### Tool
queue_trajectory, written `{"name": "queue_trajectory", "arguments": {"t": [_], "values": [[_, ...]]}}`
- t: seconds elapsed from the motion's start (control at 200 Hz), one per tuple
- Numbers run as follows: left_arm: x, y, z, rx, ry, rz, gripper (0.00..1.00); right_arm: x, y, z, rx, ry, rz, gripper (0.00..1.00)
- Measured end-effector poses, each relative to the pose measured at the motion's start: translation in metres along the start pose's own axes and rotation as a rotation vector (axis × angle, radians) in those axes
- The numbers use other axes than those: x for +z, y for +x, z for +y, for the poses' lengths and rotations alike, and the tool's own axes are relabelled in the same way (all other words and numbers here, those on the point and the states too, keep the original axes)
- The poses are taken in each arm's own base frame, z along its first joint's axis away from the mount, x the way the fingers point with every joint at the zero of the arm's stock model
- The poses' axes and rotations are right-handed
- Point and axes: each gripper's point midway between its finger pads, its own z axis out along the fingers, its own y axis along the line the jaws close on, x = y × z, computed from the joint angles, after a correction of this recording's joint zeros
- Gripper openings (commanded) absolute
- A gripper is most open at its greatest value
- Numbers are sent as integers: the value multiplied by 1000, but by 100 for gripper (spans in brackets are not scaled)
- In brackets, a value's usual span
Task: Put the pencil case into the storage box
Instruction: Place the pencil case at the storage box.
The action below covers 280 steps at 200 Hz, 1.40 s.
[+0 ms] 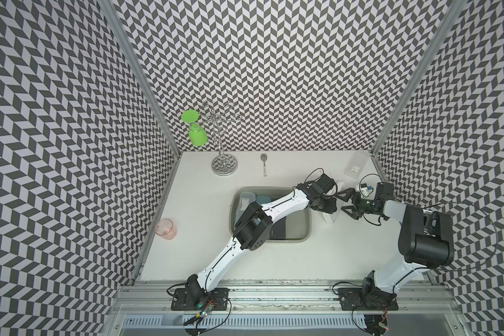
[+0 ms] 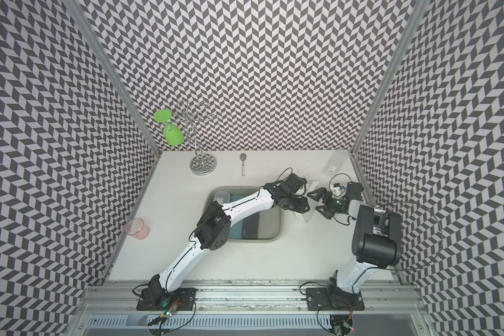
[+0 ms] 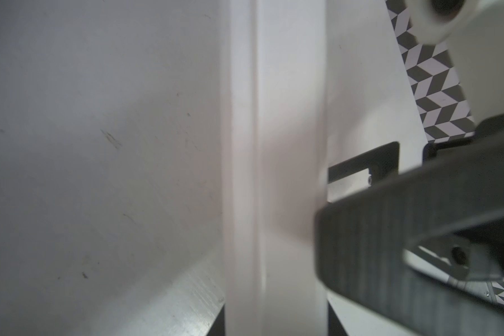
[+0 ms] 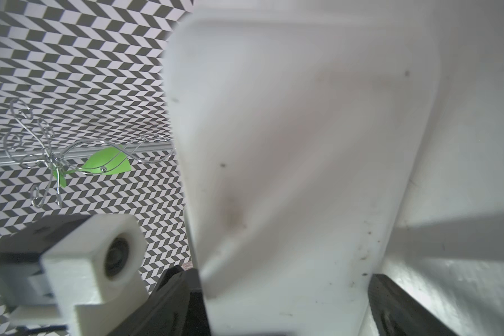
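Note:
A white translucent pencil case (image 1: pixel 329 218) stands on its thin edge on the table just right of the storage box (image 1: pixel 307 232), a grey-olive tub. My left arm reaches across the box, and my left gripper (image 1: pixel 329 210) is shut on the case's narrow edge (image 3: pixel 274 145). From the right, my right gripper (image 1: pixel 341 202) stands open around the case. In the right wrist view the case's broad face (image 4: pixel 303 145) sits between wide-spread fingers (image 4: pixel 181 305), with a gap at one finger. Inside the box lie other cases: a pale one (image 1: pixel 245 200), a blue one (image 1: pixel 263 199) and a black one (image 1: pixel 278 229).
A chrome glass rack (image 1: pixel 224 165) holding a green wine glass (image 1: pixel 198 133) stands at the back left, with a spoon (image 1: pixel 264 164) beside it. A pink cup (image 1: pixel 166 229) is by the left wall. A clear box (image 1: pixel 356 167) and a small white-blue object (image 1: pixel 366 190) lie at back right.

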Motion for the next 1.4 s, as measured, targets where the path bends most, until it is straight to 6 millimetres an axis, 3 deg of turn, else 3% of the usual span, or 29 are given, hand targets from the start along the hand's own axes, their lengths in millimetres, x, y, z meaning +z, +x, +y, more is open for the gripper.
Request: {"name": "queue_trajectory", "arguments": {"t": [0.24, 0.376, 0.461, 0.581, 0.736, 0.836, 0.936, 1.036, 1.262, 1.402], "values": [[-3, 6, -2, 15, 12, 26, 14, -18, -22, 46, -110, -74, -85, 99], [-11, 7, 2, 7, 3, 40, 14, -21, -26, 52, -128, -82, -102, 100], [-27, 2, 1, -2, 2, 34, 14, -23, -27, 52, -125, -82, -107, 100], [-70, -23, -4, -12, 6, -29, 14, -25, -28, 50, -120, -80, -113, 99], [-160, -57, -6, -59, 11, -167, 14, -24, -25, 46, -103, -81, -112, 99], [-215, -56, 4, -110, 6, -240, 14, -22, -23, 43, -96, -79, -110, 100], [-244, -35, 23, -178, -11, -271, 14, -21, -19, 39, -87, -76, -104, 100], [-242, -5, 40, -241, -35, -239, 15, -20, -15, 35, -76, -73, -97, 100], [-199, 62, 78, -371, -83, -115, 15, -18, -10, 29, -64, -70, -87, 100], [-185, 86, 89, -419, -73, -81, 15, -17, -8, 28, -63, -69, -83, 100]]}}
